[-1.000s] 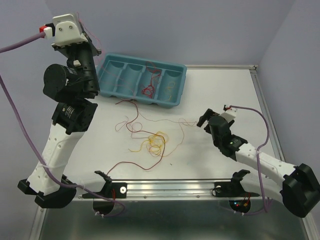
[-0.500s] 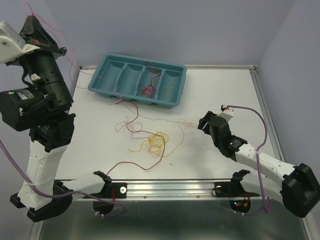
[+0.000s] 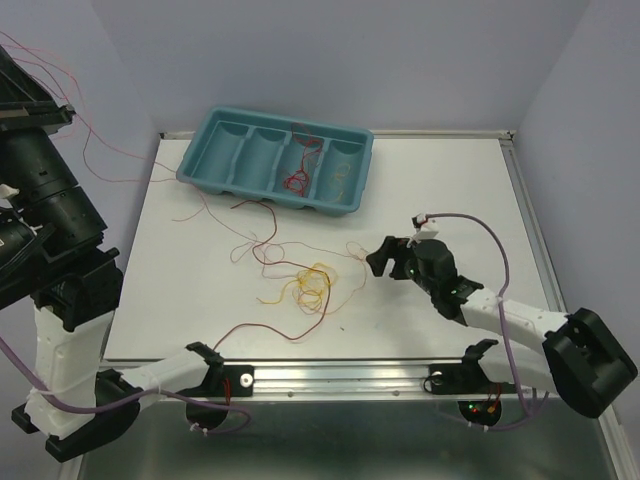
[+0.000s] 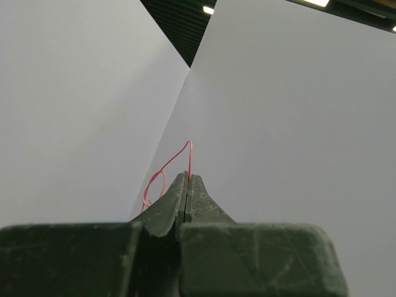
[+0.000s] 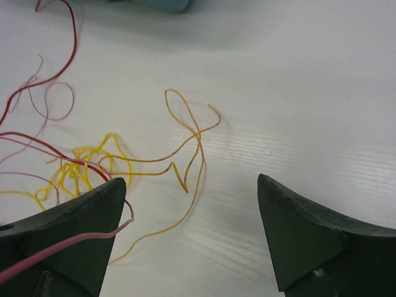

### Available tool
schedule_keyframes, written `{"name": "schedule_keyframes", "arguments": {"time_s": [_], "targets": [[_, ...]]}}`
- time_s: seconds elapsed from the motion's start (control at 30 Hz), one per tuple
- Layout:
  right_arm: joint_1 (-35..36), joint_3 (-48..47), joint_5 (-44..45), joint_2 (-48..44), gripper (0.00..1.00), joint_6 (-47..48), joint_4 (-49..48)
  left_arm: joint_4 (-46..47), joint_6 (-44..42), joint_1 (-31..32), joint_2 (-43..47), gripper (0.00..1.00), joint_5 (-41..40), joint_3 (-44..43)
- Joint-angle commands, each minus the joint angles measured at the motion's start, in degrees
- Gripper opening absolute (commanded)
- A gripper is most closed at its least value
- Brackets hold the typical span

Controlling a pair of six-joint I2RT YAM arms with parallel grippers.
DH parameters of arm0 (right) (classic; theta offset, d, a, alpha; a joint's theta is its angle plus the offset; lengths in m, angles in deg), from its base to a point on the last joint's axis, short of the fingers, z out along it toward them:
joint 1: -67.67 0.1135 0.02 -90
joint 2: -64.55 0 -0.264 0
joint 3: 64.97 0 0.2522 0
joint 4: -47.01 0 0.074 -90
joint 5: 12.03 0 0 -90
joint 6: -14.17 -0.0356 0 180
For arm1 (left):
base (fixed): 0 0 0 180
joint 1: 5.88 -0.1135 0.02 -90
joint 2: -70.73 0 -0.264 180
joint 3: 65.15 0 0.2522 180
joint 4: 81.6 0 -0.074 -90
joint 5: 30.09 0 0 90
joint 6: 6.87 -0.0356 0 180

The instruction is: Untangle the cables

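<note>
A loose tangle of yellow and orange cables (image 3: pixel 311 284) lies mid-table, with red cables (image 3: pixel 262 328) looping around it. My left gripper (image 3: pixel 14 66) is raised high at the far left edge. In the left wrist view it (image 4: pixel 187 178) is shut on a thin red cable (image 4: pixel 189 154), which trails down toward the table (image 3: pixel 120 180). My right gripper (image 3: pixel 377 258) is open and low, just right of the tangle. In the right wrist view it (image 5: pixel 190 180) is open over the end of an orange cable (image 5: pixel 193 133), with the yellow tangle (image 5: pixel 80 164) by its left finger.
A teal divided tray (image 3: pixel 213 176) stands at the back of the table, with red (image 3: pixel 297 181) and yellowish (image 3: pixel 340 175) wires in its right compartments. A metal rail (image 3: pixel 340 377) runs along the near edge. Purple walls enclose the table.
My left arm has swung up and to the left, lifting the red cable off the table. My right gripper has moved left toward the tangle.
</note>
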Motion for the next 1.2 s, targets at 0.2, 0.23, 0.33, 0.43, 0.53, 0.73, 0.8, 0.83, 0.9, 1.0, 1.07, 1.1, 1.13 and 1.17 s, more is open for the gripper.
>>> {"name": "schedule_keyframes", "arguments": {"time_s": [0.2, 0.23, 0.33, 0.43, 0.53, 0.73, 0.8, 0.83, 0.9, 1.0, 1.07, 1.1, 1.13, 1.17], "targets": [[-0.07, -8.58, -19.44, 14.15, 0.99, 5.29, -10.53, 1.42, 4.68, -0.14, 3.18, 0.00, 4.72, 2.73], [-0.07, -10.33, -20.23, 15.47, 0.98, 5.30, -10.70, 1.25, 4.77, -0.14, 3.09, 0.00, 4.80, 2.91], [0.02, -13.23, -22.52, 20.83, 0.81, 4.07, -12.11, 1.07, 4.94, -0.14, 3.18, 0.00, 4.89, 3.61], [0.02, -15.61, -24.62, 25.23, 0.67, 1.88, -12.81, 0.98, 4.86, -0.14, 3.09, 0.00, 4.98, 4.31], [-0.07, -16.23, -26.65, 27.26, 0.36, 0.29, -13.78, 0.98, 4.77, -0.14, 3.01, 0.00, 4.89, 4.32], [0.02, -12.55, -18.88, 18.77, 0.11, -0.94, -12.21, 1.42, 2.05, -0.06, 2.92, 0.00, 4.02, 5.89], [-0.15, -11.75, -13.07, 15.24, 0.09, -1.03, -8.97, 2.12, 1.26, -0.14, 3.09, 0.00, 3.58, 6.86], [-0.07, -11.32, -9.82, 13.83, 0.08, -1.29, -6.86, 2.47, 1.08, -0.14, 3.18, 0.00, 3.49, 7.39], [-0.50, -10.79, 1.35, 9.34, 0.08, -2.17, -1.06, 3.44, 0.55, -0.05, 3.71, 0.00, 3.57, 8.88], [-2.96, -7.81, 11.90, 2.93, 0.02, -5.24, 2.82, 3.88, 0.20, -0.14, 3.80, 0.00, 2.87, 9.33], [-4.71, -4.90, 18.30, -1.20, 0.01, -8.05, 5.10, 4.14, -0.33, -0.14, 3.71, 0.00, 2.26, 9.76], [-4.90, -4.37, 20.34, -2.96, 0.01, -8.67, 6.16, 4.15, -0.50, -0.14, 3.71, 0.00, 2.08, 9.94], [-4.99, -3.85, 22.54, -7.06, 0.02, -9.29, 7.30, 4.32, -0.42, -0.14, 3.80, 0.00, 2.08, 10.29], [-4.99, -2.71, 25.52, -8.84, 0.04, -9.64, 8.44, 4.50, -0.33, -0.14, 3.80, 0.00, 1.99, 10.90]]}}
